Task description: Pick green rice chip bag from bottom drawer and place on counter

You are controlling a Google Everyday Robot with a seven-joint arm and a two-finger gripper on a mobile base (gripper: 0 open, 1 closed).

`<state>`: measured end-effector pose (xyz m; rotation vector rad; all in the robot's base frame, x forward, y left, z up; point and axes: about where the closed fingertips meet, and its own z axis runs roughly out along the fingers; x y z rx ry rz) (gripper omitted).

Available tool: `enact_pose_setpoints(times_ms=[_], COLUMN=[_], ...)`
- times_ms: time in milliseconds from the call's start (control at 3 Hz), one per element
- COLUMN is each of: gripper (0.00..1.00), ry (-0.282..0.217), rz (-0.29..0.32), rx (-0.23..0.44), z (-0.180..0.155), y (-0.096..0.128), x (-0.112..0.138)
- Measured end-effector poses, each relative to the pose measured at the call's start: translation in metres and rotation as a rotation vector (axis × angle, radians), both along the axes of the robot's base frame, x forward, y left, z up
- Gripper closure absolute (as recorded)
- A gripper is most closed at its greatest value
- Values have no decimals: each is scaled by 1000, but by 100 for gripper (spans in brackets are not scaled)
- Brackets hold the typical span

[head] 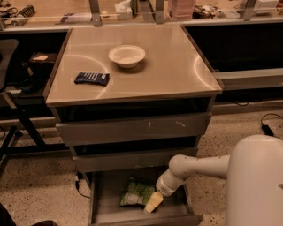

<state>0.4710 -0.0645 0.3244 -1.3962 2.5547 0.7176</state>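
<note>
The green rice chip bag (pixel 136 193) lies crinkled inside the open bottom drawer (pixel 104 204), left of centre. My gripper (pixel 152 203) reaches down into the drawer from the right on a white arm and sits at the bag's right edge, close to or touching it. The counter (pixel 168 66) is the glossy beige top of the grey cabinet, above the two shut upper drawers.
A white bowl (pixel 127 55) and a dark blue snack packet (pixel 92 78) lie on the counter. A long cluttered workbench (pixel 53 13) runs behind. Black table legs (pixel 20 128) stand at the left, a cable (pixel 267 126) on the speckled floor at the right.
</note>
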Motion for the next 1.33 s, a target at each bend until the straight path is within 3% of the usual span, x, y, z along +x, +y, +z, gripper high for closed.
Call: enact_pose_setpoints(times_ms=[333, 1000, 1333], gripper=[0, 0, 0], ry=[15, 22, -14], rz=[25, 32, 30], rx=[23, 46, 56], z=[-42, -59, -88], y=[17, 23, 31], x=[9, 8, 18])
